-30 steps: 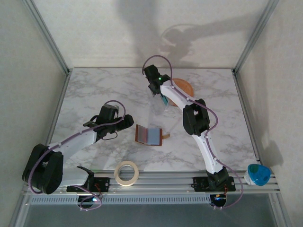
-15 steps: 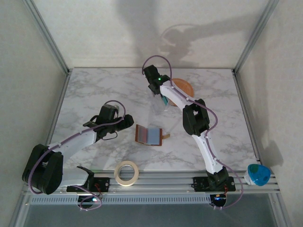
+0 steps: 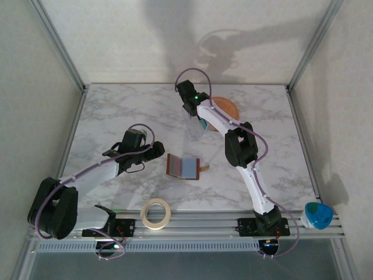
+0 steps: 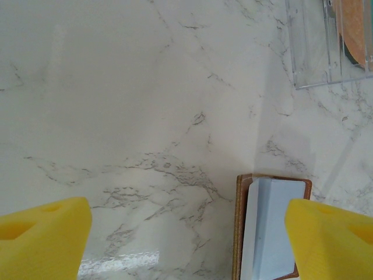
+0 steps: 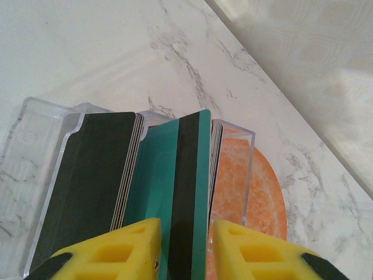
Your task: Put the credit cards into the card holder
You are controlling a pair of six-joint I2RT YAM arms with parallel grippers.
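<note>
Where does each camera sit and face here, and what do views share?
Top external: above, behind the bases, looking down at the table and card holder; both arms show.
Left wrist: faces down past the open left gripper at the card holder.
Right wrist: faces down; right gripper flanks a teal card in the clear sleeve.
Shared: both wrist views show the clear sleeve.

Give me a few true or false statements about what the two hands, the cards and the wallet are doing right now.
The right hand is closing on a teal card in the clear sleeve. True.
The left hand grips the wallet. False: it is open, holding nothing.
A pale blue card lies on the open wallet. True.
The tape roll sits on the orange plate. False: it lies at the table's near edge.
</note>
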